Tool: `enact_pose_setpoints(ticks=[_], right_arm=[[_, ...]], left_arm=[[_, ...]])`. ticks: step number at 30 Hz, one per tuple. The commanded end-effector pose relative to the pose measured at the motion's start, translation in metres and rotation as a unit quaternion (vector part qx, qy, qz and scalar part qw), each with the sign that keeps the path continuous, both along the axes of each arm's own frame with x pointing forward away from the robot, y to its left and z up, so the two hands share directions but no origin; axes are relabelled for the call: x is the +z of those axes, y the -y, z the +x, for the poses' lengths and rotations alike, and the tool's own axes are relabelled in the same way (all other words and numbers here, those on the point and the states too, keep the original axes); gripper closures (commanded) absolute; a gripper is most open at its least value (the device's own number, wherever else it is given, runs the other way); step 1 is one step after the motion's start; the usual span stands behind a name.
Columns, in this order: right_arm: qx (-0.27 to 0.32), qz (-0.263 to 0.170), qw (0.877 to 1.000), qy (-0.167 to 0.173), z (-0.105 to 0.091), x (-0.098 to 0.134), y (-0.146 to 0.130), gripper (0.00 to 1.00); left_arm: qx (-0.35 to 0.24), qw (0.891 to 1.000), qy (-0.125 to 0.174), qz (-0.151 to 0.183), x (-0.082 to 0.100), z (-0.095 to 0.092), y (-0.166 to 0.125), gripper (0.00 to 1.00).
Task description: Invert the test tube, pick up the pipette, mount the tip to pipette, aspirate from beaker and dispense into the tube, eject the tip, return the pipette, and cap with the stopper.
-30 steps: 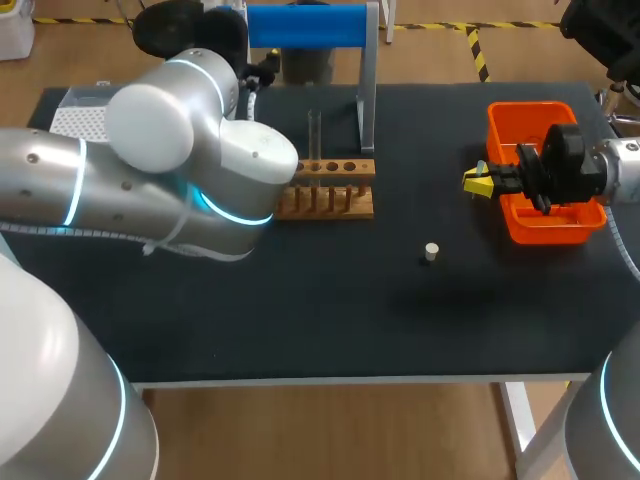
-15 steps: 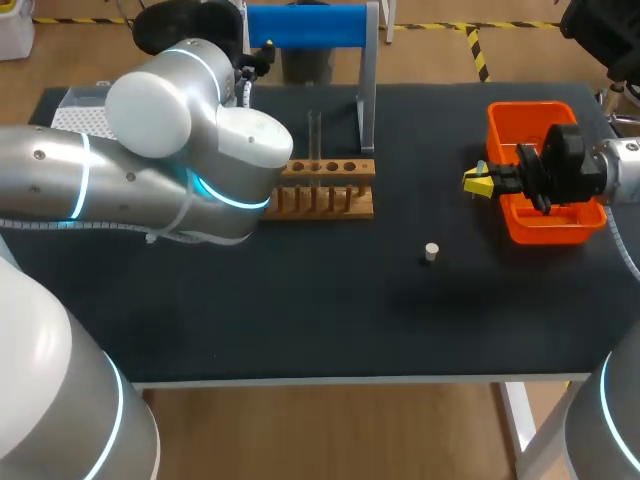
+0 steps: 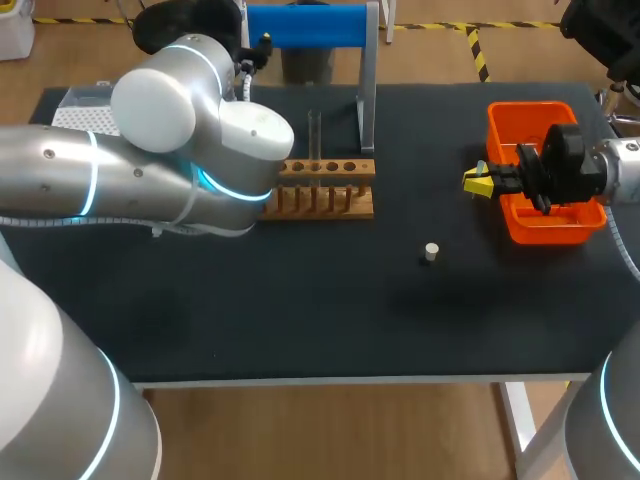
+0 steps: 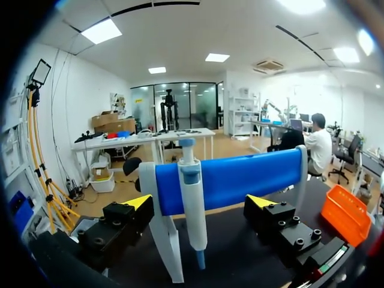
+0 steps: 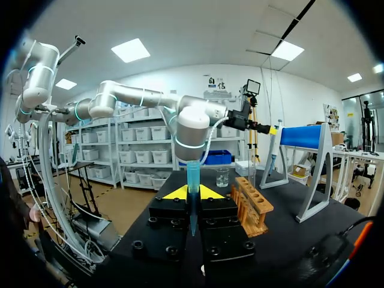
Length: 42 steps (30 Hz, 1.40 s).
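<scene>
While the left jaws gaped before the hanging white-and-blue plastic pipette (image 4: 194, 210), its light, stiff barrel likely suited gripping; right jaws pinched a slim blue tip (image 5: 192, 186).

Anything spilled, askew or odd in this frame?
Nothing stands out: tube standing in the rack, stopper alone on the table, pipette hanging on its stand, right gripper shut on a tip.
</scene>
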State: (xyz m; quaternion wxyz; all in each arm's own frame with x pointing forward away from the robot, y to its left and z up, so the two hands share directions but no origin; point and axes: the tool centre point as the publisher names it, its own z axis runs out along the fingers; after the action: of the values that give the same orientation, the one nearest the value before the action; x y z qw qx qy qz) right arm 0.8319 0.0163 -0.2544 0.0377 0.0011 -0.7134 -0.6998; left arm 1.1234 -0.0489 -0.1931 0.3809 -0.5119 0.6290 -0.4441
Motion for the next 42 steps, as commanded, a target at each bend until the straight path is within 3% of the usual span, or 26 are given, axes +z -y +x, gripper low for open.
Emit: enact_pose_setpoints(ticks=[1, 3, 4, 7, 30, 31, 34, 42], right_arm=[[0.0, -0.001, 1.0, 0.0, -0.001, 0.0, 0.0, 1.0], [0.0, -0.001, 1.0, 0.0, -0.001, 0.0, 0.0, 1.0], [0.0, -0.001, 1.0, 0.0, -0.001, 0.0, 0.0, 1.0], [0.0, -0.001, 1.0, 0.0, -0.001, 0.0, 0.0, 1.0], [0.0, -0.001, 1.0, 0.0, -0.001, 0.0, 0.0, 1.0], [0.0, -0.001, 1.0, 0.0, -0.001, 0.0, 0.0, 1.0], [0.0, -0.001, 1.0, 0.0, -0.001, 0.0, 0.0, 1.0], [0.0, -0.001, 1.0, 0.0, -0.001, 0.0, 0.0, 1.0]], left_arm=[[0.0, 1.0, 0.002, -0.001, -0.004, 0.008, 0.0, 0.14], [0.0, 1.0, 0.003, -0.002, -0.004, 0.009, 0.0, 0.18], [0.0, 1.0, 0.003, -0.003, -0.004, 0.01, 0.001, 0.31], [0.001, 1.0, 0.003, -0.004, -0.005, 0.013, 0.001, 0.35], [0.009, 1.0, 0.008, -0.013, -0.01, 0.032, 0.002, 0.37], [0.009, 1.0, 0.009, -0.013, -0.01, 0.033, 0.002, 0.38], [0.009, 1.0, 0.01, -0.014, -0.01, 0.034, 0.002, 0.55], [0.012, 1.0, 0.009, -0.016, -0.012, 0.038, 0.001, 0.53]])
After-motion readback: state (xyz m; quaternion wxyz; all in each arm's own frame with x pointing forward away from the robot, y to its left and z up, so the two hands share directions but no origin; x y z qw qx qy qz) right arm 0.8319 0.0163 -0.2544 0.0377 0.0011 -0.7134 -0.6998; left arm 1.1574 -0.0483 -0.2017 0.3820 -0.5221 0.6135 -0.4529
